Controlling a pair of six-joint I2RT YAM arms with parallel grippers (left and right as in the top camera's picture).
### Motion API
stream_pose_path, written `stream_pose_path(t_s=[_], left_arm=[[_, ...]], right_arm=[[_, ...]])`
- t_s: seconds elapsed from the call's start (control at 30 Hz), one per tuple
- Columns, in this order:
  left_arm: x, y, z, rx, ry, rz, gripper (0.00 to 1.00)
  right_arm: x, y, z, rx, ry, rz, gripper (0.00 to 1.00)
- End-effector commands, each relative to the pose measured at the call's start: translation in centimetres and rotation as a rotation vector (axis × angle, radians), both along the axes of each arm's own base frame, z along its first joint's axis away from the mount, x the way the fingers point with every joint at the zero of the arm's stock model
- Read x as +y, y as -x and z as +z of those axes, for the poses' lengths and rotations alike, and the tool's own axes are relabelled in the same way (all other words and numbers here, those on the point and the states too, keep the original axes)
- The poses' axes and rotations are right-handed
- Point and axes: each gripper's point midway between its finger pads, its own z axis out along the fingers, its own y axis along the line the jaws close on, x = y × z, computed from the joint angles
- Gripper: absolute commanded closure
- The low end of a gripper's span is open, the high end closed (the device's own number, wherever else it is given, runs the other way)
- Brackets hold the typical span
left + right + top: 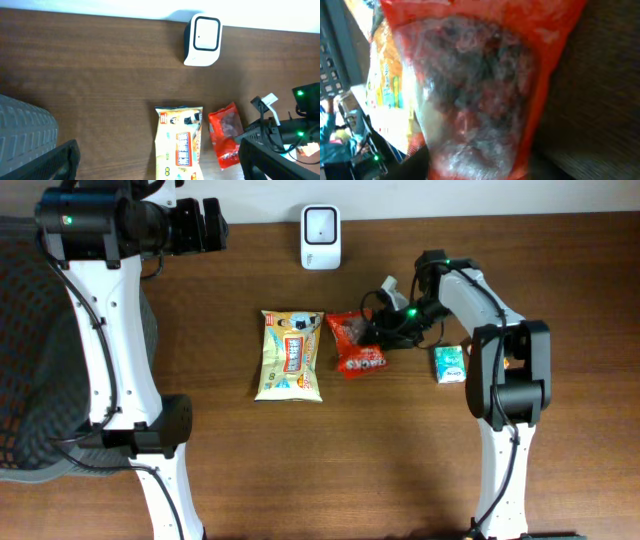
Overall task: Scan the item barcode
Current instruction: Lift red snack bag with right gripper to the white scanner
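brown wood-grain table [400, 470] carries everything, with the white scanner [320, 237] upright near its far edge. the red snack bag [358, 352] lies flat on the robot's side of the scanner, a little to the scanner's right. a yellow snack bag [290, 355] lies beside it, on the near side of the scanner and slightly to its left. a small teal pack [449, 364] sits well to the scanner's right and nearer the robot. the right arm rises from its base, which stands to the right of the scanner. it folds at a high elbow and bends back down and leftward, so the right gripper [382, 330] sits at the red bag's edge on the side away from the yellow bag. its wrist camera is filled by the bag's clear window and orange-red film, and the fingers are not clearly seen, so i cannot tell whether they are spread or pinching the bag. the left arm stretches from its base up to the far edge of the table, wrist turned so the left gripper [205, 225] points sideways toward the scanner from well to its left. its dark fingers [60, 162] are spread wide with nothing between them.
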Motion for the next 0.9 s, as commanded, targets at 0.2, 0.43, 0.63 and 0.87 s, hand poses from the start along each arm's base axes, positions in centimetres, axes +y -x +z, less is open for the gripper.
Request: stream_pose_path(t_s=[0.2, 0.43, 0.63, 0.87], left_arm=[[0.0, 0.4, 1.1, -0.027, 0.010, 0.002, 0.01], [0.0, 0.4, 1.1, -0.027, 0.010, 0.002, 0.01], [-0.6, 0.5, 1.1, -0.027, 0.010, -0.011, 0.01], [-0.6, 0.5, 1.1, -0.027, 0.010, -0.011, 0.01]], right_arm=[[2.3, -5.7, 4.6, -0.049, -0.024, -0.225, 0.96], [4.7, -17.8, 16.2, -0.405, -0.194, -0.537, 0.96], [9.2, -19.0, 16.3, -0.602, -0.039, -0.615, 0.96], [4.1, -14.7, 18.4, -0.553, 0.098, -0.490, 0.35]])
